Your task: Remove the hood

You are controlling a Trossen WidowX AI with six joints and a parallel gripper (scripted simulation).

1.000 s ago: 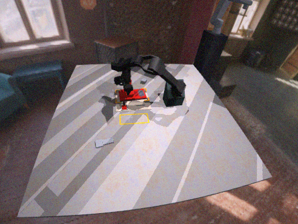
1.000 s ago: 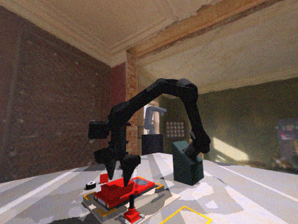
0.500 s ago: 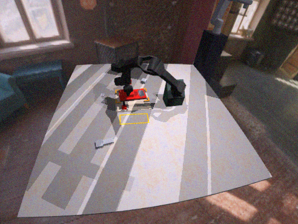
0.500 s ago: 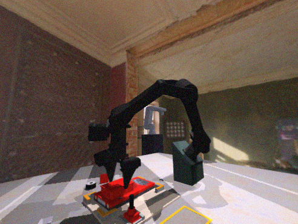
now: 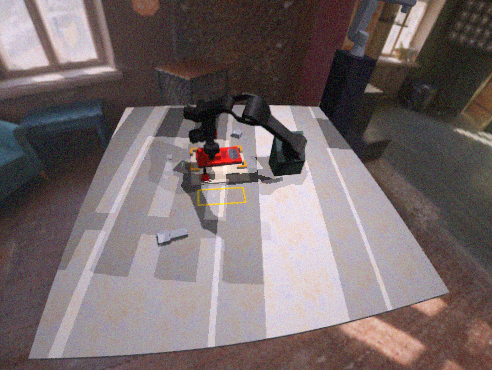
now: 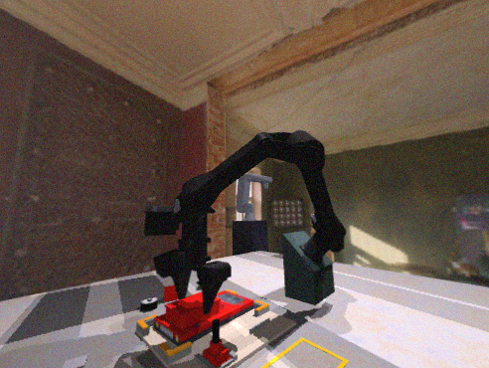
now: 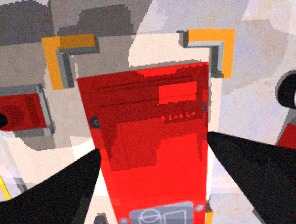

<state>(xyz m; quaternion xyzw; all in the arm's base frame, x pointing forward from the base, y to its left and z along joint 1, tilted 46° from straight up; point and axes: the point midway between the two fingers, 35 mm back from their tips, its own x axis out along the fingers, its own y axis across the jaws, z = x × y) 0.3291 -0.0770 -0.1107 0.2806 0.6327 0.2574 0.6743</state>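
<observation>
The red toy car (image 5: 223,160) (image 6: 238,309) lies between orange corner brackets on a pale board. The hood (image 6: 185,315) (image 7: 135,142) is a red panel on the car's end away from the grey window plate; its edges are hard to tell from the body in shadow. My gripper (image 5: 212,151) (image 6: 194,305) (image 7: 154,145) is open and points down, one finger on each side of the car, with nothing held. Whether the fingertips touch the sides is unclear. The marked area (image 5: 221,189) (image 6: 325,350) is a yellow outline beside the board, with no hood in it.
A red block with a black post (image 5: 205,176) (image 6: 217,350) stands beside the car, on the side toward the marked area. A small black-and-white wheel (image 6: 148,304) (image 7: 288,91) lies on the other side. A grey part (image 5: 172,236) lies farther out on the table.
</observation>
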